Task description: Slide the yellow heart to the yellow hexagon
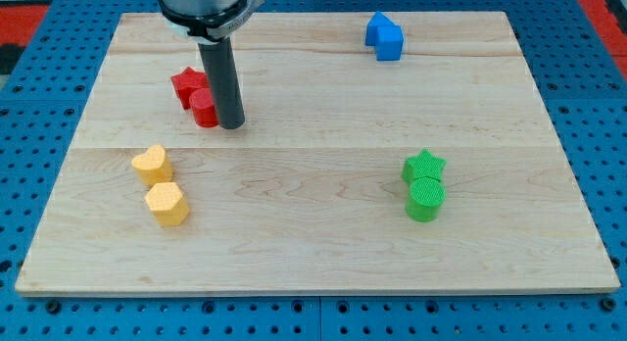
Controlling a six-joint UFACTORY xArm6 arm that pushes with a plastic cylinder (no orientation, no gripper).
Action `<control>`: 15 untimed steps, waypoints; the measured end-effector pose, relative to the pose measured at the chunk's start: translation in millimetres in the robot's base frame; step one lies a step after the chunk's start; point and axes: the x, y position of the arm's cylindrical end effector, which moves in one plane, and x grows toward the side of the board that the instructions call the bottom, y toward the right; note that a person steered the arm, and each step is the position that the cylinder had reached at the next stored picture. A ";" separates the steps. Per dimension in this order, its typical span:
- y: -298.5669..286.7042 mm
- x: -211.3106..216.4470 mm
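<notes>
Nearest the view's bottom we find the yellow hexagon [168,204], lying flat on the wooden board [313,253] toward the view's left. Just above that hexagon, touching it or very nearly so, sits the yellow heart [151,164], slightly to the view's left of it. Far to the view's right of the hexagon, at about the same depth, stands a green cylinder [425,199], and a green star [424,167] presses against its far side.

Farther up from the hexagon, and a little to the view's right of it, our rod [221,81] comes down from the dark arm housing at the view's top. We call its lower end my tip [231,126]; it rests on the board well apart from the yellow heart, above and to the right of it. We carry no jaws, so the rod is neither wide nor narrow and holds nothing. A small red cylinder [204,109] sits right against the rod's left side, and a second red block [188,85] lies just behind it; partly hidden by the rod, it looks like a star, though we cannot be sure.

Farthest from the hexagon, near the board's top edge toward the view's right, lie two blue blocks touching, a triangle and a cube
</notes>
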 end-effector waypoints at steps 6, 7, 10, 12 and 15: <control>-62.8 54.1; -66.5 57.2; -131.8 53.9; -116.7 70.4; -107.8 83.2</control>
